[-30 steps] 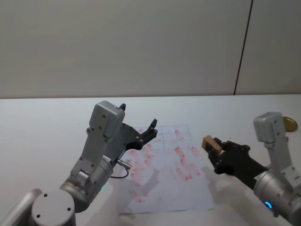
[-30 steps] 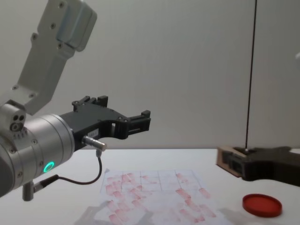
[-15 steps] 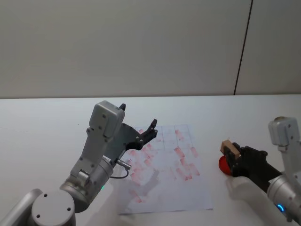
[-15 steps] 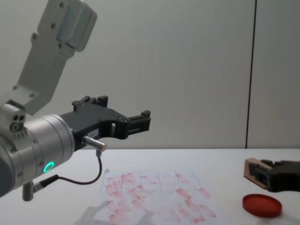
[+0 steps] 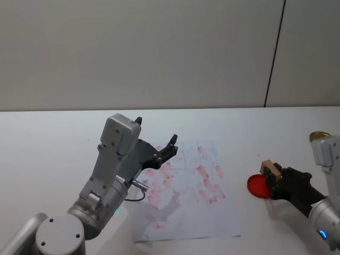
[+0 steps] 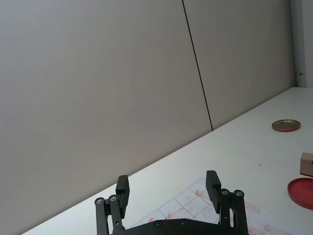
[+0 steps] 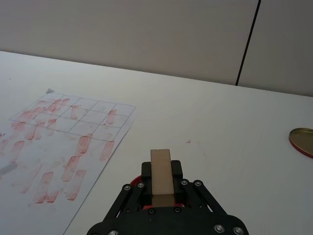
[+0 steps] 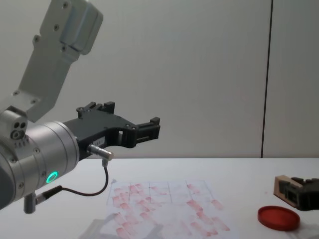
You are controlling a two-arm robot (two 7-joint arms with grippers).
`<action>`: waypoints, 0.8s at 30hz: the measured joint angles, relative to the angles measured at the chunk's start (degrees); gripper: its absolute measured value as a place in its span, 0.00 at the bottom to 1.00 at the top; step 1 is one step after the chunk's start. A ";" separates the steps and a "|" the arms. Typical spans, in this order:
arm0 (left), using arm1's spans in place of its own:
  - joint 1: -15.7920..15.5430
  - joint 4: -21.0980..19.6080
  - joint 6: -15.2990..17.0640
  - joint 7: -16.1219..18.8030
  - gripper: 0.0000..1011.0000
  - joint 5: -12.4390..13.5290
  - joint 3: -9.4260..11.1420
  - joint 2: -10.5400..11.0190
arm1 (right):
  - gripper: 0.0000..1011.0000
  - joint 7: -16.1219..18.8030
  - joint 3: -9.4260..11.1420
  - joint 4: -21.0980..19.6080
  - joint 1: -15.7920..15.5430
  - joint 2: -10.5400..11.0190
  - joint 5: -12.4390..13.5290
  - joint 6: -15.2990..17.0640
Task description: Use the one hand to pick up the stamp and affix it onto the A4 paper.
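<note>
My right gripper (image 5: 277,178) is shut on the stamp (image 5: 271,170), a small tan wooden block, and holds it just above the red ink pad (image 5: 258,186) at the right of the table. The right wrist view has the stamp (image 7: 161,176) clamped between the black jaws, and the chest view shows the stamp (image 8: 284,187) over the ink pad (image 8: 278,218). The A4 paper (image 5: 186,196) lies flat mid-table, gridded and covered with pinkish-red marks, left of the stamp. My left gripper (image 5: 159,151) hovers open above the paper's left part.
A brass-coloured round lid (image 5: 322,138) lies at the far right of the white table (image 5: 53,143); it is also in the right wrist view as a lid (image 7: 302,140). A plain wall stands behind the table.
My right gripper has carried the stamp to the right, from beside the paper's right edge to above the red ink pad. The left arm has not moved.
</note>
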 joint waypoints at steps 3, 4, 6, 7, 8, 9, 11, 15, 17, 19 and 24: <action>0.00 0.00 0.00 0.00 0.98 0.00 0.00 0.00 | 0.21 0.03 0.04 0.62 0.29 -0.10 0.02 -0.45; 0.00 0.00 0.00 0.00 0.98 0.00 0.00 0.00 | 0.21 0.10 0.05 0.91 0.43 -0.16 0.03 -0.60; 0.00 0.00 0.00 0.00 0.98 0.00 0.00 0.00 | 0.21 0.35 0.06 1.56 0.74 -0.31 0.03 -1.01; 0.00 0.00 0.00 0.00 0.98 0.00 0.00 0.00 | 0.21 0.43 0.06 1.83 0.88 -0.38 0.03 -1.14; 0.00 0.00 0.00 0.00 0.98 0.00 0.00 0.00 | 0.21 0.60 0.05 2.18 1.05 -0.48 0.03 -1.31; 0.00 0.00 0.00 0.00 0.98 0.00 0.00 0.00 | 0.21 0.69 0.03 2.45 1.18 -0.56 0.02 -1.40; 0.00 0.00 0.00 0.00 0.98 0.00 0.00 0.00 | 0.21 0.96 -0.04 3.07 1.49 -0.74 -0.03 -1.59; 0.00 0.00 0.00 0.00 0.98 0.00 0.00 0.00 | 0.21 1.48 -0.25 4.14 1.99 -1.11 -0.14 -1.72; 0.00 0.00 0.00 0.00 0.98 0.00 0.00 0.00 | 0.21 1.68 -0.34 4.48 2.14 -1.24 -0.19 -1.76; 0.00 0.00 0.00 0.00 0.98 0.00 0.00 0.00 | 0.23 1.95 -0.50 4.99 2.37 -1.46 -0.29 -1.80; 0.00 0.00 0.00 0.00 0.98 0.00 0.00 0.00 | 0.36 2.29 -0.71 5.85 2.73 -1.80 -0.43 -1.82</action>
